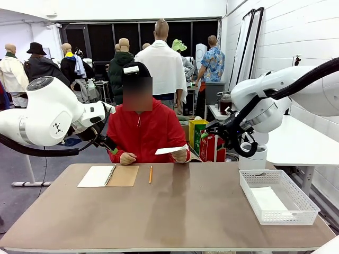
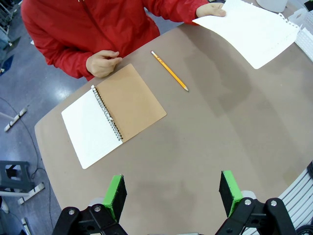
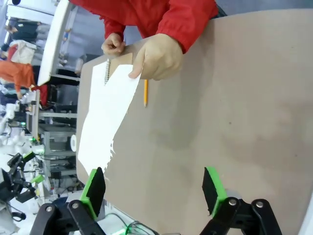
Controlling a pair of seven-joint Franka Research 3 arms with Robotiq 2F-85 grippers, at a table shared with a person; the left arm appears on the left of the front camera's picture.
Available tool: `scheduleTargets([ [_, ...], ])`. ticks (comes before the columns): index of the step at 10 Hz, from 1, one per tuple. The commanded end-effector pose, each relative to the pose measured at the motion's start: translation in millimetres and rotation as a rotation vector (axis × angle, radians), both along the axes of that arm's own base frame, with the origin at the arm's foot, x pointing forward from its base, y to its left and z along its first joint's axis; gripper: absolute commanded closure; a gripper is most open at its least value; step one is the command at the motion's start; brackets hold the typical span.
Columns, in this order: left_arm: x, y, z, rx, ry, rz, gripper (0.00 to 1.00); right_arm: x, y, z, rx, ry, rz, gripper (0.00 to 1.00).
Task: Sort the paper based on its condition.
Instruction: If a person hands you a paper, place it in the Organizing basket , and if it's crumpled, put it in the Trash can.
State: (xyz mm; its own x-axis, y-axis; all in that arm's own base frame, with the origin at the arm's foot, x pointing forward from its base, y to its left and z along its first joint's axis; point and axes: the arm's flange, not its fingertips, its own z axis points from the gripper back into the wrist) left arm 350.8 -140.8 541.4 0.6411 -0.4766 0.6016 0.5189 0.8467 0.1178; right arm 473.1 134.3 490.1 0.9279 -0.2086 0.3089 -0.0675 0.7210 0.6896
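The person in a red top holds a smooth white sheet of paper [image 1: 170, 150] by one edge above the table's far side; its other edge is ragged from the spiral. The same paper [image 2: 249, 29] shows top right in the left wrist view, and it hangs from the hand [image 3: 156, 56] as paper [image 3: 105, 122] in the right wrist view. Another white sheet [image 1: 267, 200] lies in the mesh basket [image 1: 296, 211]. My left gripper [image 1: 108, 144] [image 2: 172, 193] hovers open over the near table. Raised at the right, my right gripper [image 1: 212, 129] [image 3: 154, 188] is open and holds nothing.
An open spiral notebook [image 1: 108, 175] [image 2: 112, 115] with a brown cover lies at the far left of the table. A yellow pencil [image 1: 150, 174] [image 2: 169, 71] [image 3: 145, 93] lies beside it. The person's other hand [image 2: 101, 62] rests as a fist by the notebook.
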Motion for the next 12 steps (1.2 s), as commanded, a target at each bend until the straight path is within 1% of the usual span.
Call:
scheduleTargets([
  [1,0,1,0,-0.003,-0.003,0.001,0.00,13,4,-9,0.123,0.108,-0.073,0.00],
  [3,0,1,0,-0.003,-0.003,0.001,0.00,23,12,-20,0.197,0.176,-0.095,0.00],
  [5,0,1,0,-0.003,-0.003,0.001,0.00,35,18,-23,0.299,0.241,-0.104,0.00],
  [6,0,1,0,-0.003,-0.003,0.001,0.00,44,22,-22,0.349,0.282,-0.108,0.00],
  [7,0,1,0,-0.003,-0.003,0.001,0.00,51,25,-24,0.387,0.339,-0.096,0.00],
  [10,0,1,0,-0.003,-0.003,0.001,0.00,71,33,-39,0.487,0.474,-0.082,0.00],
  [12,0,1,0,-0.003,-0.003,0.001,0.00,76,41,-51,0.520,0.539,-0.067,0.00],
])
